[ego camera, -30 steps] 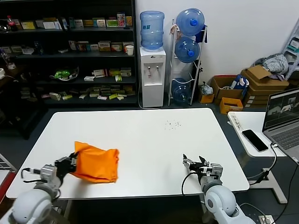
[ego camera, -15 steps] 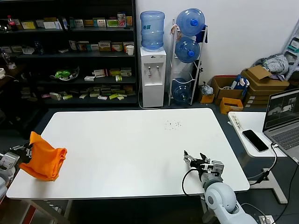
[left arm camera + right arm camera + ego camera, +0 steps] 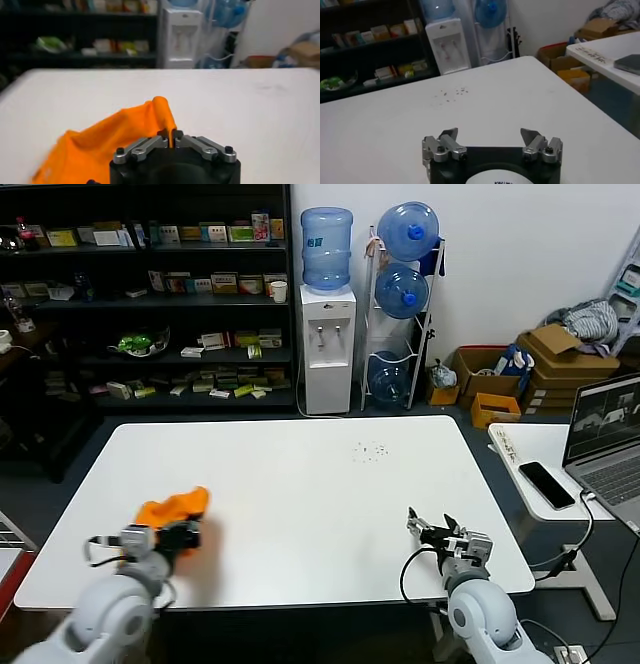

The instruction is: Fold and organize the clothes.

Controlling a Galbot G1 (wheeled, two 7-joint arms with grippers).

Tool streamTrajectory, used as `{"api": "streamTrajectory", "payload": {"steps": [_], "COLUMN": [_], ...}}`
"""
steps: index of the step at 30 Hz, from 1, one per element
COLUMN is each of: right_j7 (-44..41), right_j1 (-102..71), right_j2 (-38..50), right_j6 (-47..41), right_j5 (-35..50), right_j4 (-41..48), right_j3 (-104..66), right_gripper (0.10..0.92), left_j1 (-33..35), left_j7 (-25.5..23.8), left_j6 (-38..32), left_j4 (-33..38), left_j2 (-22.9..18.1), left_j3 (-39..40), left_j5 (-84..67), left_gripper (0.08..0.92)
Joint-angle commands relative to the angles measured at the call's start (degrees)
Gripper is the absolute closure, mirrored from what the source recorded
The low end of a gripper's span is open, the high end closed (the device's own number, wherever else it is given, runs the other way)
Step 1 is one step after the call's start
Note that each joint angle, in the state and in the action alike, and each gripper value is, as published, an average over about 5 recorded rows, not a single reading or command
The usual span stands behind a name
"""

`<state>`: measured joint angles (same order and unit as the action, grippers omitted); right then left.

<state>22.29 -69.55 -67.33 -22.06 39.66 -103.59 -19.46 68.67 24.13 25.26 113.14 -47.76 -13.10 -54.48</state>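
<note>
So the bright orange cotton T-shirt [image 3: 172,508] is bunched into a lump near the left front corner of the big white rectangular table [image 3: 300,484]. Its long axis runs roughly left to right across the head view, slightly tilted, with the higher, farther end toward the table's middle. In the left wrist view the cloth [image 3: 110,140] rises to a peak right at the fingertips and trails off to one side of the gripper.

The left gripper [image 3: 183,535] is pinched tight on an edge of that shirt; you can see a thin fold of orange squeezed between the closed jaws [image 3: 171,136]. Whether the shirt is resting on the table or lifted a bit, I can't tell.

The right gripper [image 3: 436,533] sits over the right front part of the table, well apart from the shirt, jaws spread wide with nothing in them [image 3: 491,139].

Hard to make out: no sleeves, collar or lettering visible, it's just a crumpled mass. The left arm covers the near side of it in the head view, and the wrist view cuts off its lower end.
</note>
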Motion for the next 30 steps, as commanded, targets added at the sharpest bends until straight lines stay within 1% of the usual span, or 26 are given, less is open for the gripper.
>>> {"api": "streamTrajectory", "payload": {"steps": [1,3,6,9,12,14,15,17,20,22,24,26,28,30], "right_j7": [-0.36,-1.83,-5.78,-10.54,-15.85,-19.16,-20.33,-22.85,-25.62,-26.96,-28.11,-28.94,-29.91,-30.94], "right_j1": [-3.88,-4.04,-4.03,-3.83,-3.76,-3.98,-4.20,-4.97,-6.95,-8.45,-9.75,-10.72,-11.71,-12.73], "right_j2": [-0.57,-0.72,-0.77,-0.49,-0.26,-0.28,-0.32,-0.38,-0.71,-1.28,-2.10,-2.89,-3.74,-4.51], "right_j6": [0.42,1.41,3.08,5.97,10.02,12.37,13.58,16.09,21.25,25.22,28.24,30.00,31.41,32.80], "right_j5": [-1.40,-2.00,-4.73,-8.37,-12.65,-14.91,-15.61,-17.11,-19.65,-21.35,-23.44,-25.27,-26.01,-25.60], "right_j4": [-1.85,-1.80,-1.49,-0.89,0.11,0.82,1.11,1.49,1.30,0.95,0.65,0.53,0.47,0.59], "right_j3": [-4.07,-4.28,-4.37,-4.26,-4.46,-4.80,-4.94,-5.24,-5.59,-5.91,-6.51,-7.21,-8.18,-9.36], "right_gripper": [0.203,0.203,0.203,0.203,0.203,0.203,0.203,0.203,0.203,0.203,0.203,0.203,0.203,0.203], "left_j1": [-19.65,-19.78,-19.48,-17.94,-13.73,-8.73,-5.63,1.74,13.89,20.73,25.52,28.10,29.18,29.33], "left_j7": [7.95,6.44,4.19,1.11,-3.62,-9.01,-12.19,-18.10,-24.04,-26.69,-28.83,-30.42,-31.77,-32.88], "left_j6": [1.53,1.30,0.60,-1.24,-5.05,-9.83,-13.06,-20.79,-32.51,-39.36,-45.62,-50.61,-55.46,-59.02], "left_j4": [-7.45,-9.32,-11.00,-11.28,-8.87,-6.24,-5.01,-3.18,-2.47,-3.47,-5.43,-7.85,-10.58,-13.29], "left_j2": [-24.12,-24.89,-25.79,-26.48,-25.67,-24.13,-23.18,-21.63,-20.88,-21.74,-23.59,-25.84,-28.47,-31.03], "left_j3": [27.31,26.95,25.99,23.47,18.66,14.29,11.92,6.30,-3.79,-10.34,-15.45,-18.59,-21.05,-22.85], "left_j5": [-7.52,-5.23,-1.63,3.03,8.30,13.68,17.10,24.32,31.90,35.04,38.07,40.18,41.57,42.07], "left_gripper": [0.869,0.869,0.838,0.764,0.677,0.616,0.599,0.538,0.443,0.382,0.330,0.270,0.220,0.194]}}
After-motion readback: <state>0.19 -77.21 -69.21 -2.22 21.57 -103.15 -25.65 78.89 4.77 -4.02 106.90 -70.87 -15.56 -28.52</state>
